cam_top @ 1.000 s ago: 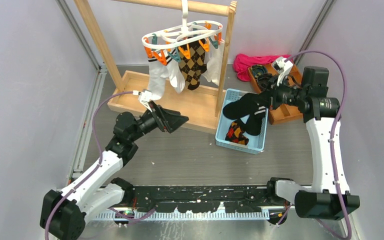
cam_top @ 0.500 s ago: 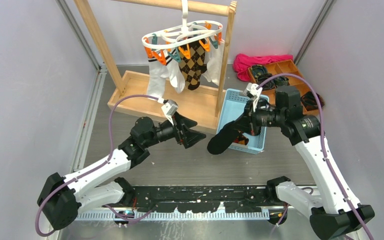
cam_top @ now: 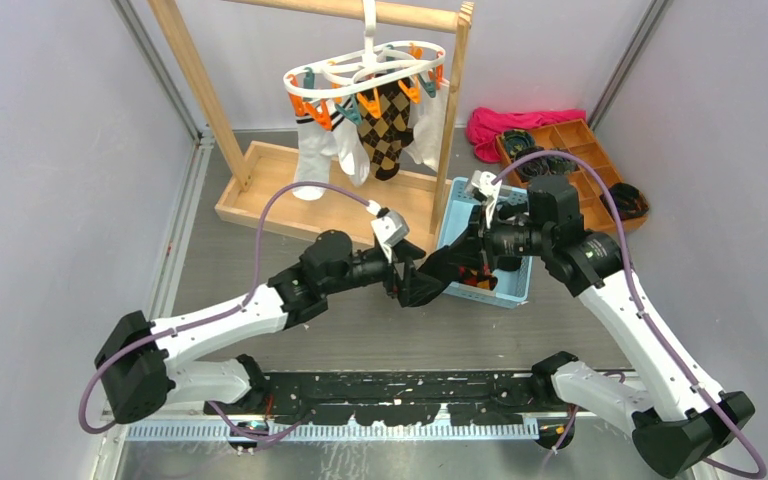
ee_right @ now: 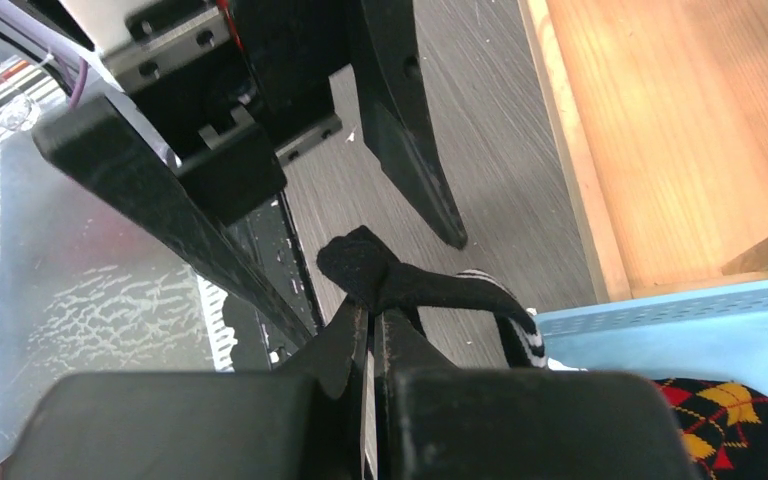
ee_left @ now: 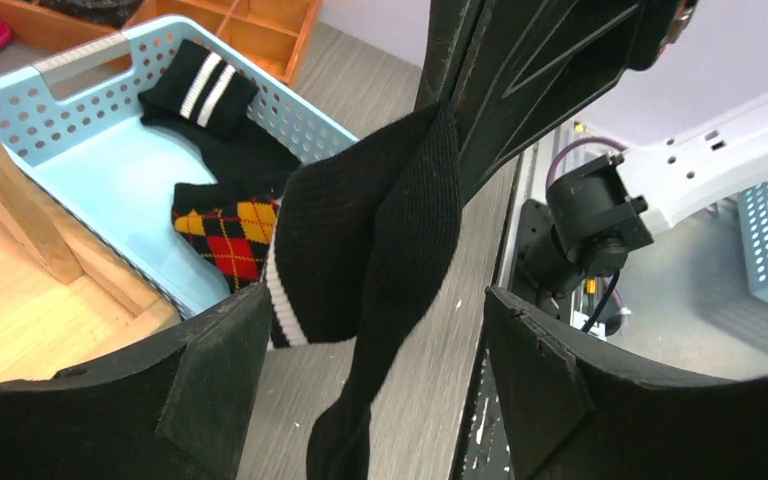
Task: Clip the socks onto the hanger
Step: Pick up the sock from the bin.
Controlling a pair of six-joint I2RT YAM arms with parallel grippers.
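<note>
My right gripper (cam_top: 457, 262) is shut on a black sock with two white cuff stripes (ee_left: 360, 240) and holds it in the air in front of the blue basket (cam_top: 452, 215). The sock also shows in the right wrist view (ee_right: 430, 285), pinched partway along. My left gripper (cam_top: 422, 283) is open, its jaws standing either side of the hanging sock (cam_top: 438, 268) without touching it. A second black striped sock (ee_left: 200, 95) lies in the basket. The white hanger (cam_top: 365, 72) with orange and teal clips hangs from the wooden rack at the back.
The basket (ee_left: 90, 160) also holds a black-red-yellow argyle sock (ee_left: 225, 235). White socks (cam_top: 312, 155) and an argyle sock (cam_top: 388, 125) hang from the hanger. The wooden rack base (cam_top: 270, 195) lies left of the basket. A wooden tray (cam_top: 600, 180) and pink cloth (cam_top: 510, 125) sit at the back right.
My right gripper carried the black sock left and back toward my base. My left arm swung right until its open jaws reached the sock.
</note>
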